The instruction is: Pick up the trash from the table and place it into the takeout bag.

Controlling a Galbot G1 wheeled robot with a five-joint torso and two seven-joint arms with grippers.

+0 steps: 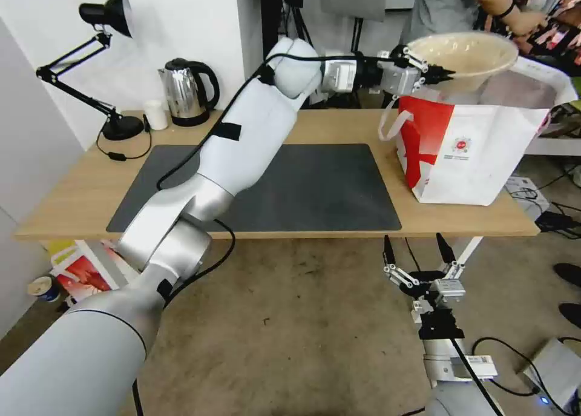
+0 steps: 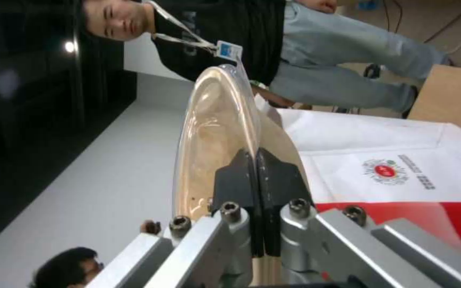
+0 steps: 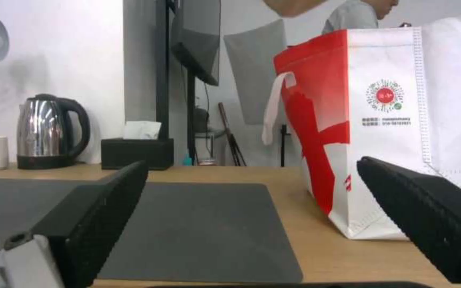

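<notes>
My left gripper [image 1: 445, 74] is shut on the rim of a shallow beige bowl [image 1: 469, 56] and holds it tilted in the air just above the open top of the takeout bag [image 1: 478, 149]. This white bag with a red side panel stands at the table's [image 1: 72, 204] right end. In the left wrist view the black fingers [image 2: 236, 180] pinch the bowl's [image 2: 214, 132] edge, with the bag [image 2: 390, 160] below it. My right gripper [image 1: 413, 240] is held open with nothing in it, in front of the table's front edge. Its view looks level across the table past the right gripper [image 3: 252, 164] at the bag [image 3: 380, 120].
A dark grey mat [image 1: 315, 186] covers the table's middle. A steel kettle [image 1: 187, 92], a white cup [image 1: 156, 114] and a black desk lamp [image 1: 103, 52] stand at the back left, with a black tissue box [image 3: 137, 152]. A person stands behind the bag. Cables lie on the floor at right.
</notes>
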